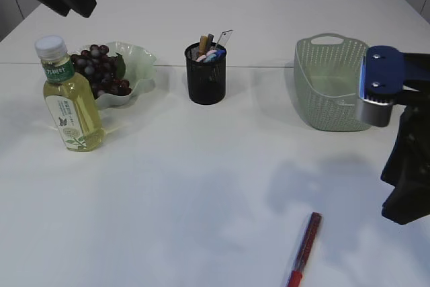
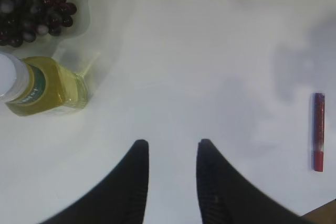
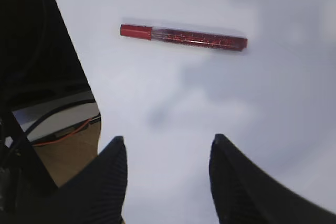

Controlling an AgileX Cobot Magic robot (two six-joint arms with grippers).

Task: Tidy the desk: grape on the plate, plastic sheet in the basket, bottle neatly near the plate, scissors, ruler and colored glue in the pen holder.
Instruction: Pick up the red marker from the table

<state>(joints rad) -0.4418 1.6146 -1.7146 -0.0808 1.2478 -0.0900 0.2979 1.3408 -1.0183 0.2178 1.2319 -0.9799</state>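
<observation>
— From where you stand, can you see both grippers?

— Yes, in the wrist views and the exterior view. The left gripper (image 2: 171, 148) hangs over bare surface (image 1: 201, 186), jaws apart, nothing between them. The right gripper (image 3: 168, 148) is spread wider, also empty, with the red glitter glue (image 3: 184, 36) lying flat just beyond its tips. In the exterior view that arm is cut off at the right edge but its fingers are in sight.

— And the rest?

— The grapes (image 1: 99, 68) sit on the pale green plate (image 1: 138, 58), half hidden behind the bottle (image 1: 70, 99), which stands upright just in front of it. The black pen holder (image 1: 205, 73) holds several things; I can make out handles and a pale strip, but not which is which. The green basket (image 1: 326, 82) is partly blocked by the right arm, so I can't tell what's inside. The glue (image 1: 304, 250) runs off the bottom edge.
</observation>
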